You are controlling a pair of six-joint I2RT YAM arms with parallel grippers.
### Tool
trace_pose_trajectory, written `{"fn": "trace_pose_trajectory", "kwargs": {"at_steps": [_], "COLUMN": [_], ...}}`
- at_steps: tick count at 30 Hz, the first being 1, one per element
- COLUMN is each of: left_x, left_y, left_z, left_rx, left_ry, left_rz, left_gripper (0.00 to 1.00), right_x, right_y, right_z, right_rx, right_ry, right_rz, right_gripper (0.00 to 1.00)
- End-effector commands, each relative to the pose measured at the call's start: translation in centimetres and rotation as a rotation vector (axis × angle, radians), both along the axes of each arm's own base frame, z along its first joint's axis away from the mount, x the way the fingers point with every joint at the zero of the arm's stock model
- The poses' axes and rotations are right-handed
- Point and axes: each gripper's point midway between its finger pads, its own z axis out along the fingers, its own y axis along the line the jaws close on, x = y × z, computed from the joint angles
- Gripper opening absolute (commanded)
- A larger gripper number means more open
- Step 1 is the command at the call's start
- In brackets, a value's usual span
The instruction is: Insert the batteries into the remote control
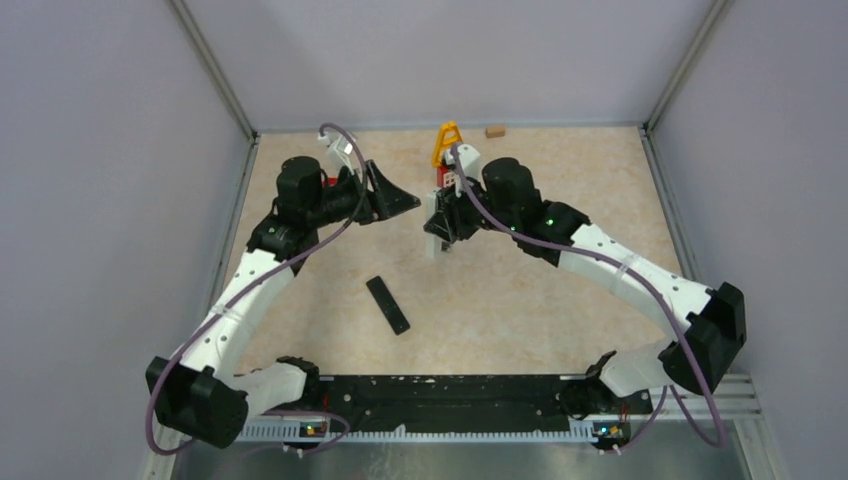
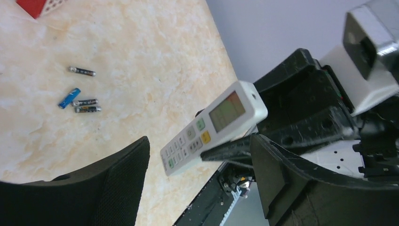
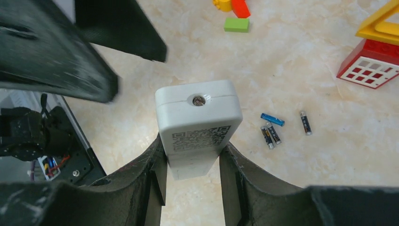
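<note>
clamping boxy white remote (image 3: 197,113), right claw (image 3: 193,160); slim cylindrical batteries (image 3: 267,137) loose

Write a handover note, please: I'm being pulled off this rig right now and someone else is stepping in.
Right gripper: shut on the remote, holding it off the table, fingers on its two sides.
Left gripper: open and empty, facing the remote's button side.
Batteries: four lie loose on the table, one of them blue, near the red toy house.
A black strip lies nearer the arm bases; I cannot tell what it is.
Done: the remote is in hand.
Left: no battery is picked up or loaded. The battery compartment is not in view.
</note>
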Motion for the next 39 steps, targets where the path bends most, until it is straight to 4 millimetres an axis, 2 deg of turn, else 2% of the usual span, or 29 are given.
{"fn": "trace_pose_trajectory", "kwargs": {"at_steps": [1, 4, 11, 15, 24, 26, 29, 30, 32, 34, 36, 37, 39], "left_x": [0.8, 0.7, 0.8, 1.1, 0.6, 0.5, 0.8, 1.0, 1.3, 1.9, 2.5, 2.9, 3.6], "left_y": [-2.1, -2.7, -3.3, -3.5, -3.8, -4.0, -4.0, -3.8, -3.6, -3.1, -2.3, -1.8, -0.8], "left_z": [2.0, 2.6, 2.1, 0.6, -1.6, -1.8, -2.0, -2.1, -2.1, -1.7, -1.0, -0.6, 0.4], "left_rx": [-0.039, -0.054, -0.07, -0.027, 0.047, 0.05, 0.065, 0.072, 0.091, 0.108, 0.105, 0.095, 0.054], "left_ry": [-0.035, -0.055, -0.037, 0.01, 0.065, 0.073, 0.071, 0.065, 0.043, 0.014, -0.01, -0.021, -0.036], "left_rz": [-0.035, -0.052, -0.066, -0.051, -0.076, -0.09, -0.085, -0.076, -0.068, -0.051, -0.033, -0.023, -0.002], "left_gripper": [0.81, 0.82, 0.83, 0.77, 0.46, 0.33, 0.04, 0.0, 0.0, 0.0, 0.0, 0.0, 0.0], "right_x": [-0.8, -1.0, -1.2, -0.8, 0.3, 0.6, 1.0, 1.1, 0.9, 0.6, 0.4, 0.5, 1.1], "right_y": [1.6, 2.1, 3.1, 3.3, 3.9, 4.0, 4.0, 3.9, 3.7, 3.0, 1.8, 1.0, -1.0], "right_z": [1.5, 1.3, 1.1, 1.2, 0.5, 0.2, -0.3, -0.6, -0.8, -0.5, 0.6, 2.4, 3.6], "right_rx": [-0.053, -0.052, -0.065, -0.063, -0.082, -0.093, -0.105, -0.105, -0.098, -0.067, 0.018, 0.109, 0.253], "right_ry": [-0.072, -0.063, -0.052, -0.055, -0.012, -0.004, 0.018, 0.026, 0.042, 0.053, 0.066, 0.058, 0.107], "right_rz": [0.097, 0.126, 0.177, 0.169, 0.122, 0.114, 0.086, 0.078, 0.065, 0.045, 0.02, 0.001, -0.066], "right_gripper": [0.03, 0.03, 0.03, 0.03, 0.04, 0.04, 0.07, 0.11, 0.28, 0.51, 0.7, 0.76, 0.86]}}
